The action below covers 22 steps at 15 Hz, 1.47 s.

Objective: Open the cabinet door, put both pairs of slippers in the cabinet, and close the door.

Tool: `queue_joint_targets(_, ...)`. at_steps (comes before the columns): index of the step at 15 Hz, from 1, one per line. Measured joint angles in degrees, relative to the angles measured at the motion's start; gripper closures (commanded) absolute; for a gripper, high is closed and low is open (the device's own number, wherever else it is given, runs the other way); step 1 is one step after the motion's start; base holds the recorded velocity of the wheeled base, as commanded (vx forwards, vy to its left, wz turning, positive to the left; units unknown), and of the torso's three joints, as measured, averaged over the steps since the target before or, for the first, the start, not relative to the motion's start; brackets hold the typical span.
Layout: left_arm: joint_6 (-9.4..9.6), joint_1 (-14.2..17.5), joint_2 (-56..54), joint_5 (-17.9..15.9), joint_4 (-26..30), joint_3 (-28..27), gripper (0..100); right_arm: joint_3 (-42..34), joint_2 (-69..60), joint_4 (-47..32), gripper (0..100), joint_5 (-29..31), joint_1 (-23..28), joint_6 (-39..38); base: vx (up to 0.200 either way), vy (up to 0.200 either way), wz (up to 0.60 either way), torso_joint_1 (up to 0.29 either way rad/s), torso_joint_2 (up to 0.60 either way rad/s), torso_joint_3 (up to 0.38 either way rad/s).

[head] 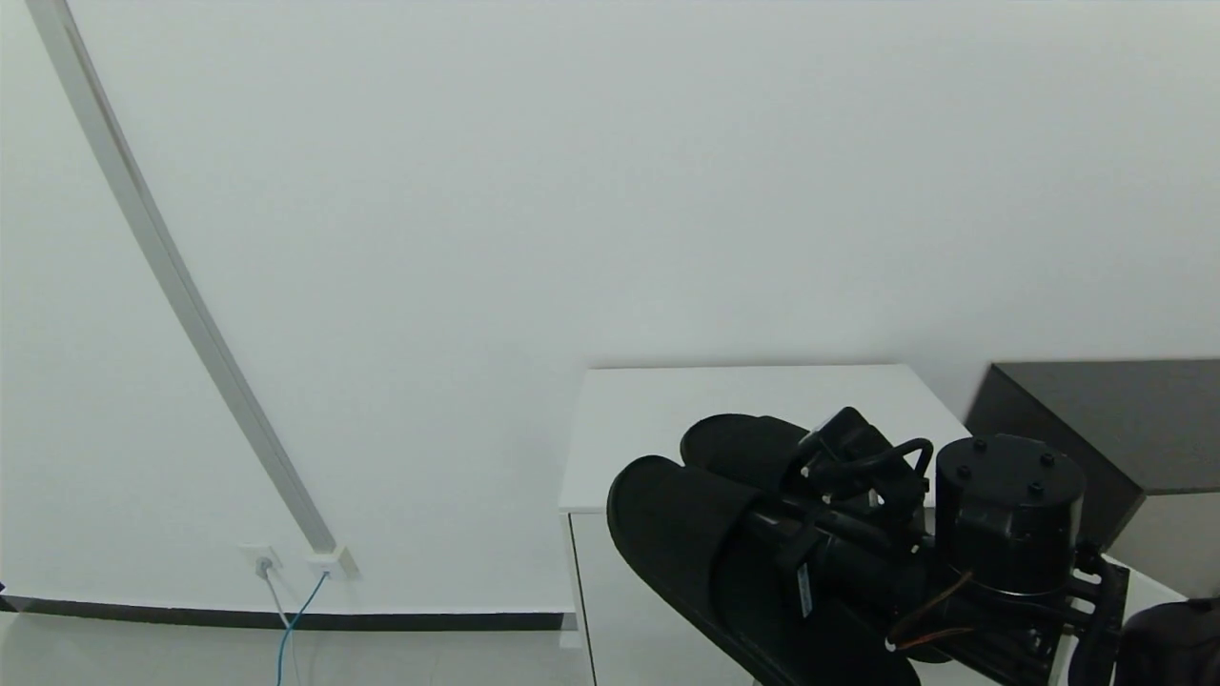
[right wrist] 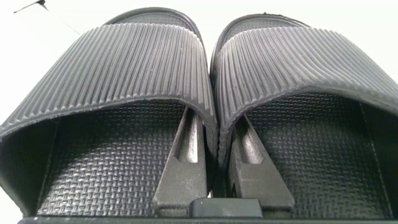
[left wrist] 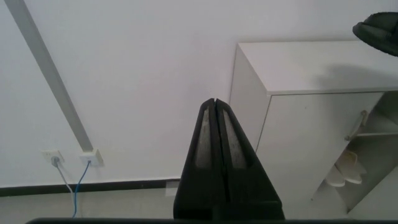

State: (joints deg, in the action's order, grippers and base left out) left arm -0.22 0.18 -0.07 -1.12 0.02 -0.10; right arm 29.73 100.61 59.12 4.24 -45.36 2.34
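My right gripper [right wrist: 214,124] is shut on a pair of black ribbed slippers [right wrist: 143,68]. One finger sits inside each slipper, and the two adjoining side walls are pinched between them. In the head view the black slippers [head: 686,524] hang tilted in front of the white cabinet [head: 743,419], level with its top front edge. My left gripper [left wrist: 216,143] is shut on nothing, out in front of the wall to the cabinet's left. Past the door's handle [left wrist: 355,126] the cabinet's inside shows, with a pale pair of slippers [left wrist: 345,171] on a low shelf.
A dark grey unit [head: 1096,419] stands just right of the cabinet. On the wall to the left, a grey conduit [head: 172,276] runs down to two sockets [head: 262,557] with a blue cable. Below them is open floor.
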Motion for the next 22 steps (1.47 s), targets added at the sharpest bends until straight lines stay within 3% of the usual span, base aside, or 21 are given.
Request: queue_joint_targets(22, 0.0, 0.02, 0.0, 0.0, -0.02, 0.0, 100, -1.05, 1.73, 0.27, 100, -0.26, -0.37, -0.43, 0.0, -0.009, 0.0, 0.0, 0.0, 0.0)
